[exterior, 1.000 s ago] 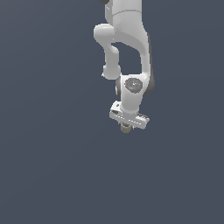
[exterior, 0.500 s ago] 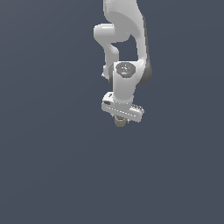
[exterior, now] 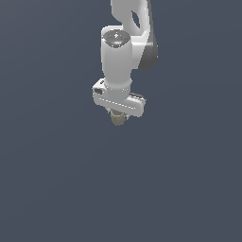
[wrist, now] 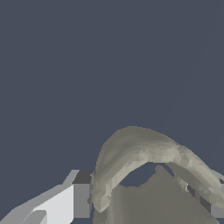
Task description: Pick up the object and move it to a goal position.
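The object (exterior: 117, 117) is a tiny tan-olive hollow cylinder. In the exterior view it sits just under the white hand, between the fingers of my gripper (exterior: 118, 116). The gripper is shut on it and holds it up against the plain dark grey background. In the wrist view the object (wrist: 144, 153) fills the near part of the picture as a curved tan rim, with one white finger (wrist: 70, 199) pressed against its side. The other finger is mostly hidden behind the object.
The white arm (exterior: 127, 38) comes down from the top of the exterior view. Everything around it is a uniform dark grey surface with no other objects in view.
The arm has swung toward the exterior view's left and upward, and the hand has turned, carrying the object with it. The grip stays shut on the object.
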Motion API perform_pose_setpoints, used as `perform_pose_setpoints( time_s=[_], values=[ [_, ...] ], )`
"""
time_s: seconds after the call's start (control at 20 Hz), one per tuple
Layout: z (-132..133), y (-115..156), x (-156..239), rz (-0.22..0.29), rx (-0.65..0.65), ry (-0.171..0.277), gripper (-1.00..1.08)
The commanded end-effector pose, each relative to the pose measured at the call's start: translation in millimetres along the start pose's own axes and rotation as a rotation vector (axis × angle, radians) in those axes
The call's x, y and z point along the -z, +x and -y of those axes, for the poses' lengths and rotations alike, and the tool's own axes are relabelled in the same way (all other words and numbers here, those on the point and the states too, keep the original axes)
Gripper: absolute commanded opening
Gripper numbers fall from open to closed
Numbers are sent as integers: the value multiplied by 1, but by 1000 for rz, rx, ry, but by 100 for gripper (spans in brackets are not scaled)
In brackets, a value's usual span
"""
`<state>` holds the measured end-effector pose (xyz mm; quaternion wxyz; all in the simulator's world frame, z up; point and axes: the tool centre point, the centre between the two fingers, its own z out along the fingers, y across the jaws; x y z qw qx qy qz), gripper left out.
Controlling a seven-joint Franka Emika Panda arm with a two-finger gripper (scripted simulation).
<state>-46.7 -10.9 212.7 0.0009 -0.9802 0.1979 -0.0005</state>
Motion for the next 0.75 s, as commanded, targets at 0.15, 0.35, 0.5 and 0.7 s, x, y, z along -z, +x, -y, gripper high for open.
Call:
perform_pose_setpoints(
  time_s=[0.15, 0.35, 0.5, 0.7],
  values=[
    [-23, 9, 43, 1, 0, -1, -100],
    [-33, 15, 62, 1, 0, -1, -100],
    [-37, 17, 71, 1, 0, -1, -100],
    [-39, 18, 75, 1, 1, -2, -100]
  ],
)
